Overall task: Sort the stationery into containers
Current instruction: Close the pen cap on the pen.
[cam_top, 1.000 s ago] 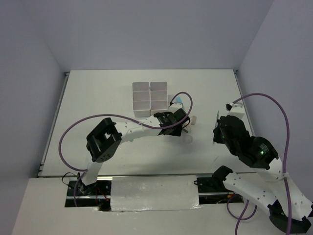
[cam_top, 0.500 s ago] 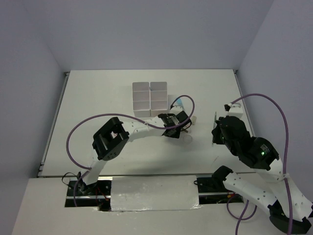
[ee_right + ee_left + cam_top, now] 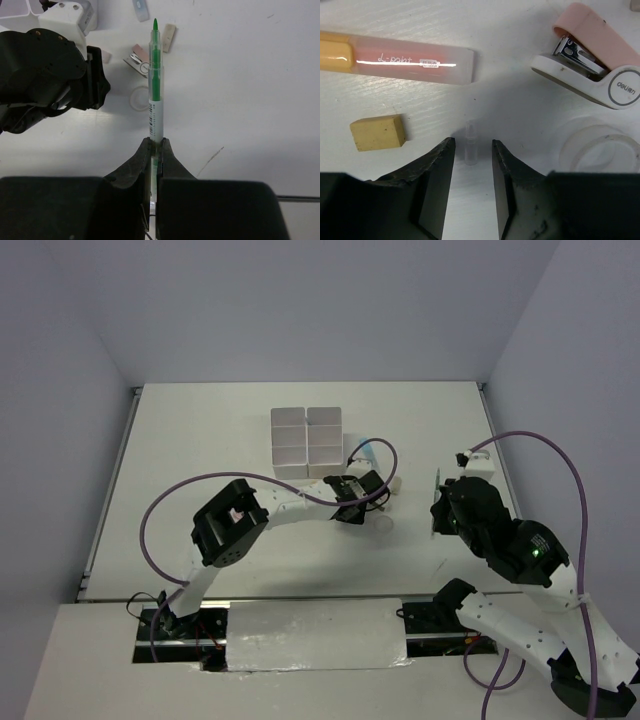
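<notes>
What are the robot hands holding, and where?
The right gripper pinches the green pen by its middle. The left gripper holds nothing.

Robot lab cell: white table (image 3: 200, 440), plain grey walls (image 3: 300, 310) around, purple cable loops (image 3: 527, 433).

A small tube (image 3: 471, 150) lies on the table (image 3: 520, 100) between the fingers of my left gripper (image 3: 473, 144), eraser (image 3: 376, 132) to its left, marker (image 3: 395, 60) behind that, tape ring (image 3: 597, 150) to its right, stapler (image 3: 592, 55) behind the ring. The containers (image 3: 306, 440) stand farther back; my right gripper (image 3: 154, 150), clamping a pen (image 3: 155, 85), is off right.
</notes>
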